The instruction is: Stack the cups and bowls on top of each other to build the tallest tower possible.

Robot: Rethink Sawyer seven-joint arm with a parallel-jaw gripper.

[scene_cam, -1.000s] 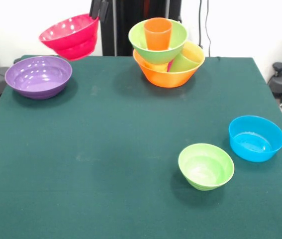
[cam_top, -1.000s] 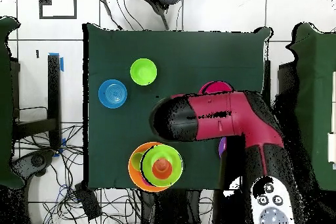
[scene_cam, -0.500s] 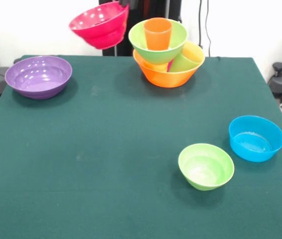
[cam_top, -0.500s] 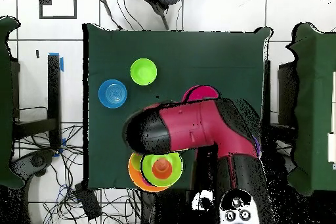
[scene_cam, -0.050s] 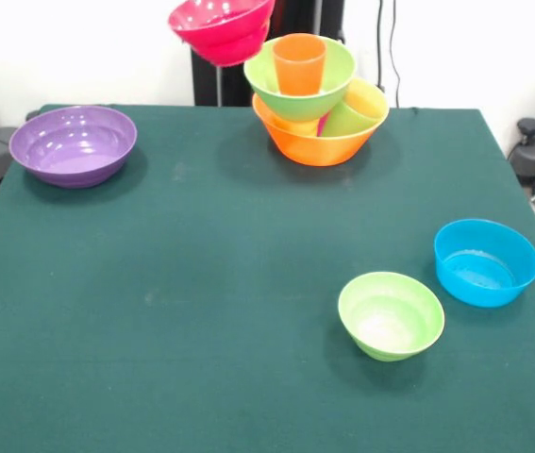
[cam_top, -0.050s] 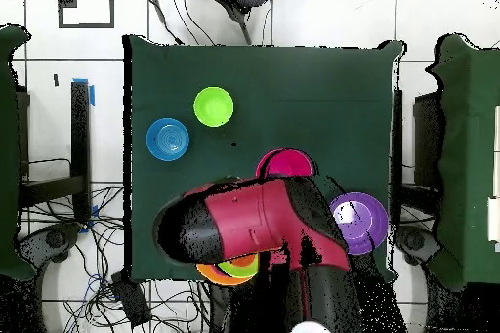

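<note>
Lower right of the front view: small light green bowl (scene_cam, -0.050s: 391, 315) and blue bowl (scene_cam, -0.050s: 486, 261) sit apart on the green table (scene_cam, -0.050s: 201, 311), both upright. Mid left, purple bowl (scene_cam, -0.050s: 73, 143) rests alone. Upper centre, the tower (scene_cam, -0.050s: 319, 99): large orange bowl (scene_cam, -0.050s: 316, 143), tumblers inside, large green bowl (scene_cam, -0.050s: 300, 90) tilted on top with the orange cup (scene_cam, -0.050s: 299, 63) in it. Top edge, pink-red bowl (scene_cam, -0.050s: 222, 28) hangs in the air, tilted, just left of the tower top and slightly higher; next move likely goes rightward over it. Gripper itself isn't visible in the front view; fingers are closed on the pink-red bowl. Overhead, the arm (cam_top, -0.050s: 244, 227) hides most of the tower.
</note>
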